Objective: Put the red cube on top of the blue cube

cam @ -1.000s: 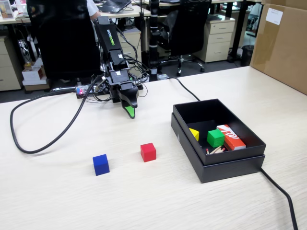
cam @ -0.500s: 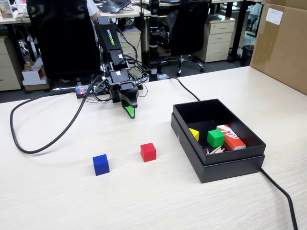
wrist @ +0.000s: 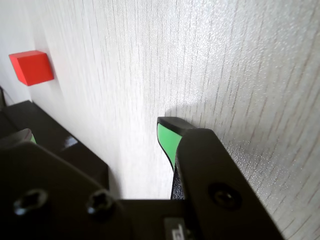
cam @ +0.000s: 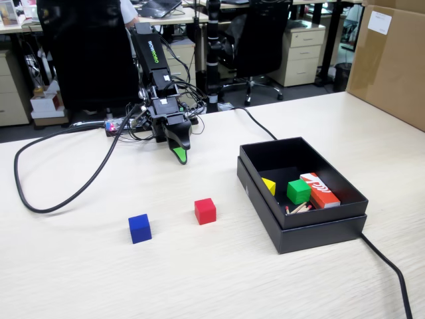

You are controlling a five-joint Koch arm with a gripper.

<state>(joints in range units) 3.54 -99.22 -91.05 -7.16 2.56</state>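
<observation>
- The fixed view shows the whole table [cam: 80,279]. The wrist view shows only a small bit of it, close up.
- In the fixed view, the gripper [cam: 180,157] points down near the back of the table, with its green tip just above the wood. It holds nothing.
- In the fixed view the two jaws look pressed into one point. In the wrist view only one green tip [wrist: 169,141] shows clearly, so I cannot tell if the gripper is open or closed.
- The red cube [cam: 205,211] sits flat on the table in front of the gripper, well apart from it.
- The wrist view also shows the red cube [wrist: 31,67], far off in the top left corner. Nothing touches it.
- The blue cube [cam: 139,228] sits on the table to the left of the red cube and a little nearer the camera. The two cubes are apart. Only the fixed view shows the blue one.
- Both views show the black box, at the right in the fixed view. Inside it are a green cube [cam: 298,191], a yellow piece [cam: 269,185] and a red-orange box [cam: 319,189] with white marks.
- A black cable [cam: 40,199] loops over the left side of the table.
</observation>
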